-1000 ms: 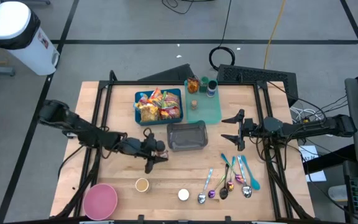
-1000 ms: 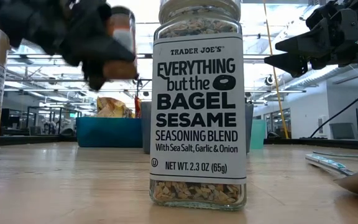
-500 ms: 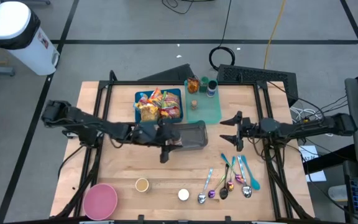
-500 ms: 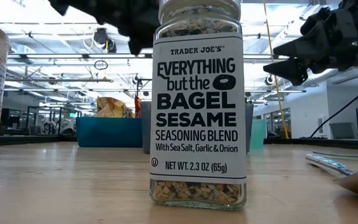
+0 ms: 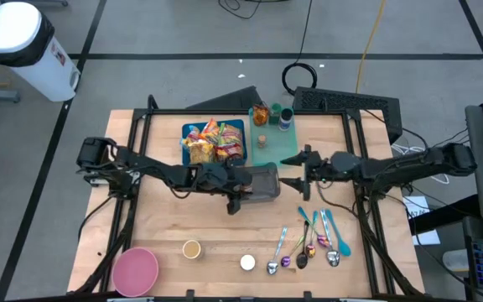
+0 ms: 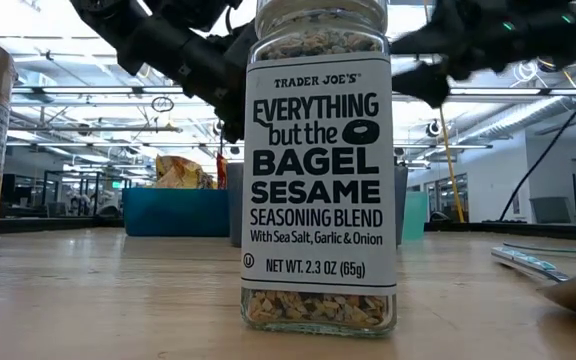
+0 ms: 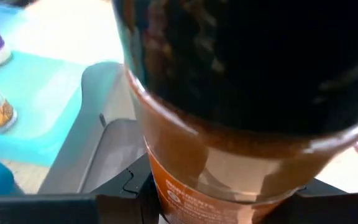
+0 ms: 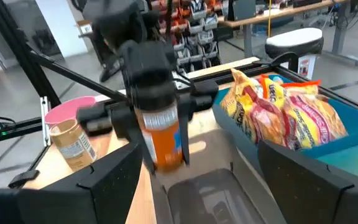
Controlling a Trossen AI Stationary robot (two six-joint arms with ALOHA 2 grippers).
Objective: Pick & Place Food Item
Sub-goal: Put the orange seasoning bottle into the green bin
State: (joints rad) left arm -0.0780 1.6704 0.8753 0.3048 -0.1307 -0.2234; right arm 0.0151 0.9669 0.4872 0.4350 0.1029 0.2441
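Cylindrical orange spice jar (image 8: 164,140) clamped in left fingers (image 5: 240,195) over grey rectangular tray (image 5: 262,174); right fingers (image 5: 296,169) spread.

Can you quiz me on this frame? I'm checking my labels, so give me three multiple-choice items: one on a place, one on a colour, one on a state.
1. Where is the left gripper?
A. at the grey tray's edge
B. above the pink bowl
C. beside the spoons

2. What colour is the bin that holds the snack bags?
A. red
B. blue
C. yellow

3. What is the left gripper doing?
A. hanging empty
B. resting on the table
C. holding an orange bottle

Answers:
1 A, the high view puts it at the near left edge of the grey tray.
2 B, its rim shows blue.
3 C, the right wrist view shows its jaws clamping the orange bottle above the tray.
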